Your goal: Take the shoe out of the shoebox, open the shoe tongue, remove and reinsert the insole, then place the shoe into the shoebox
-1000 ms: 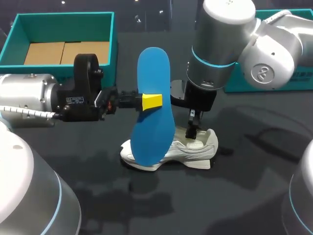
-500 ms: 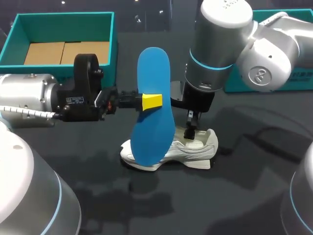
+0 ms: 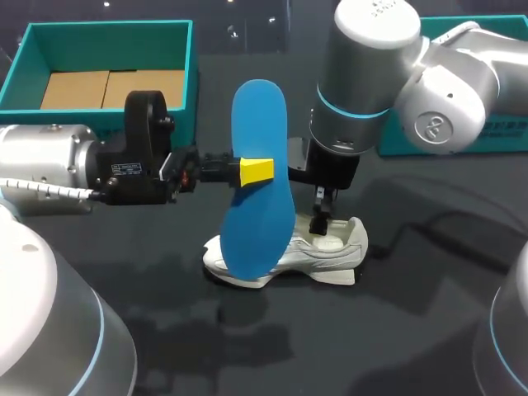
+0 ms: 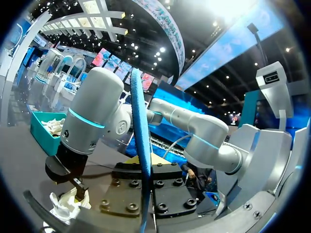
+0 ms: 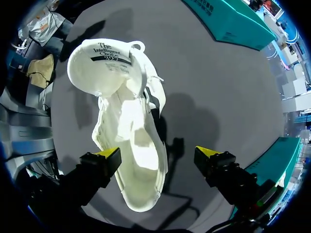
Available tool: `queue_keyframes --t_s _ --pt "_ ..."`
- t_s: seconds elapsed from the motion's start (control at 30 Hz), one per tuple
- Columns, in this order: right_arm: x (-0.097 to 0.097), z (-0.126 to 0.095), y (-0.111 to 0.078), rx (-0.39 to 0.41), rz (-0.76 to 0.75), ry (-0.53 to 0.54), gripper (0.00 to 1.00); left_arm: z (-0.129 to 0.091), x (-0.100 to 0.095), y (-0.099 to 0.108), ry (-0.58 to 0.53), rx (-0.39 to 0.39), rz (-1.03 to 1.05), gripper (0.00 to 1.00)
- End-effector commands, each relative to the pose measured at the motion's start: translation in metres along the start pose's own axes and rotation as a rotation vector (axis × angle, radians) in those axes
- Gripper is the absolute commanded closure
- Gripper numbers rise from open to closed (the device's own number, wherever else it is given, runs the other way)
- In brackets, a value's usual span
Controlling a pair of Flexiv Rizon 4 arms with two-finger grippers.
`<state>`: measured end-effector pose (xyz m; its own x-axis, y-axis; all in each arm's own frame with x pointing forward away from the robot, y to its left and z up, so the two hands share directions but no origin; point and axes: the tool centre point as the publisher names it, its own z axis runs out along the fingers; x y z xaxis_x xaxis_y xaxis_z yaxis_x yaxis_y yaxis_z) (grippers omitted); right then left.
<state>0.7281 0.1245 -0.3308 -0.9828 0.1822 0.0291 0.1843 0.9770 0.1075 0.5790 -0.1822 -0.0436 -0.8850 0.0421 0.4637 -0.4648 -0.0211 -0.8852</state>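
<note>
left jaws pinch insole (image 3: 260,223) | right jaws spread over shoe (image 3: 334,257) | shoebox (image 3: 107,30) holds cardboard (image 3: 107,87)

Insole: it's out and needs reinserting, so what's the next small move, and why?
Probably close the right gripper on the shoe to hold it open, keeping the insole still. The left gripper holds it upright near the shoe, whose mouth faces up, and the right gripper hangs open above it.

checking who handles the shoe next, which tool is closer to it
Right. The right tool sits open just over the shoe; the left tool holds the insole upright, higher up, over the shoe's other end.
</note>
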Motion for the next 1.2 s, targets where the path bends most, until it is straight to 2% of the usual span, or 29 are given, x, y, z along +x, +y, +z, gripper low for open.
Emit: queue_keyframes --t_s 0.03,0.57,0.97,1.0,1.2 --pt "0.002 0.008 0.005 0.005 -0.010 -0.005 0.00 0.003 -0.002 0.000 0.001 0.001 0.000 1.00" --pt "-0.001 0.026 0.026 0.021 -0.051 0.019 0.00 0.003 -0.002 0.000 0.001 0.001 0.000 1.00" --pt "0.003 0.039 0.030 0.020 -0.030 0.036 0.00 0.003 -0.002 0.000 0.001 0.001 0.000 1.00" --pt "0.004 0.040 0.029 0.018 -0.025 0.038 0.03 0.003 -0.002 0.000 0.001 0.001 0.000 1.00" --pt "0.006 0.041 0.025 0.015 -0.007 0.038 0.08 0.003 -0.002 0.000 0.001 0.001 0.000 1.00"
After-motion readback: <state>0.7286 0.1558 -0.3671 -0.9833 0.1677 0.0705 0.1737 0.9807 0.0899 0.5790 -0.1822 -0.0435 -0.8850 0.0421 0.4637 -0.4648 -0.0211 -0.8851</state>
